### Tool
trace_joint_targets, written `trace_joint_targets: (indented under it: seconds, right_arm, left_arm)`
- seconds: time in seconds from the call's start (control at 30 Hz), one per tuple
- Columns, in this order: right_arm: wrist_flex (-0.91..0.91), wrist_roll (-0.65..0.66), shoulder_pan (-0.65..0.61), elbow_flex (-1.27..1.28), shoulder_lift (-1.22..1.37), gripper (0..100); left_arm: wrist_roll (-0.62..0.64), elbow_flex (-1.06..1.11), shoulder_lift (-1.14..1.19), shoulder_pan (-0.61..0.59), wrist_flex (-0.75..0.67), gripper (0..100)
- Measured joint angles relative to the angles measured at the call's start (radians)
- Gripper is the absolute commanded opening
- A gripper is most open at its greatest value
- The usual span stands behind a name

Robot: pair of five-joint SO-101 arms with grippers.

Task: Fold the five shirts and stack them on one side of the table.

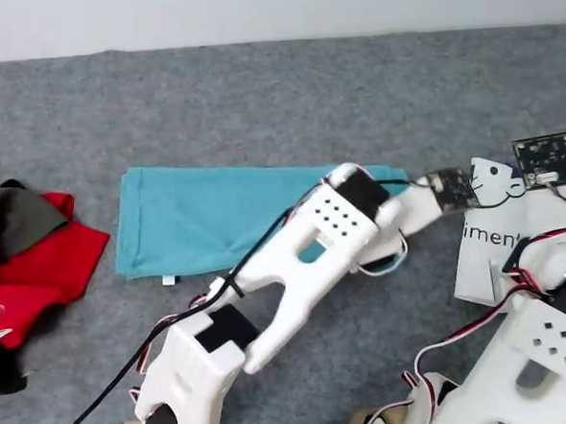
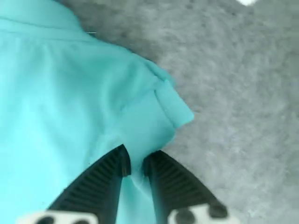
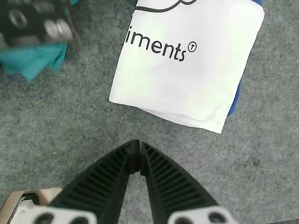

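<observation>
Closest in, the right gripper (image 3: 140,158) hangs over bare grey table with its black ribbed fingers pinched together at the tips, nothing between them. The right arm (image 1: 541,340) is chunky white plastic with a grid of small holes and red, black and white wires looping off it.

Just past those fingertips sits the white shirt (image 3: 187,70). It's folded into a flat, crisp-edged rectangle with black lettering on top, and a sliver of blue fabric (image 3: 236,100) peeks out from underneath on one side.

The left arm (image 1: 287,269) stretches diagonally across to the end of the teal shirt (image 1: 206,217) nearest the white one. The left gripper (image 2: 136,165) has its jaws almost closed, with a ridge of the smooth teal knit nipped between them. Beside it, a small squared-off flap of the same cloth sticks out onto the table. The teal shirt itself lies in a long narrow band mid-table, a few soft creases running along it.

Well apart, at the other side, a red shirt (image 1: 37,275) lies crumpled with a dark grey garment (image 1: 14,219) bunched on top, both loose and unfolded.

The table (image 1: 257,98) surface is fuzzy, felt-like and mottled grey, running back to a plain pale wall (image 1: 271,11).
</observation>
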Motion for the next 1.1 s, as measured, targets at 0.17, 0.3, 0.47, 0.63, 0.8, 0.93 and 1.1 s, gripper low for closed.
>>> trace_joint_targets:
  seconds: [0.17, 0.3, 0.47, 0.63, 0.8, 0.93, 1.1]
  right_arm:
    - [0.0, 0.0, 0.0, 0.0, 0.0, 0.9]
    - [0.0, 0.0, 0.0, 0.0, 0.0, 0.9]
    - [0.0, 0.0, 0.0, 0.0, 0.0, 0.9]
    - [0.0, 0.0, 0.0, 0.003, 0.0, 0.9]
    - [0.0, 0.0, 0.0, 0.003, 0.0, 0.9]
    - [0.0, 0.0, 0.0, 0.003, 0.0, 0.9]
    - [0.0, 0.0, 0.0, 0.003, 0.0, 0.9]
  left_arm:
    - [-0.037, -0.011, 0.074, -0.061, -0.069, 1]
    - [-0.083, -0.011, 0.147, -0.098, -0.114, 2]
    - [-0.114, -0.011, 0.184, -0.155, -0.17, 16]
    - [-0.114, -0.032, 0.187, -0.204, -0.204, 17]
    - [-0.157, -0.055, 0.189, -0.226, -0.224, 17]
    - [-0.195, -0.055, 0.189, -0.239, -0.273, 17]
    - [-0.226, -0.055, 0.189, -0.279, -0.316, 17]
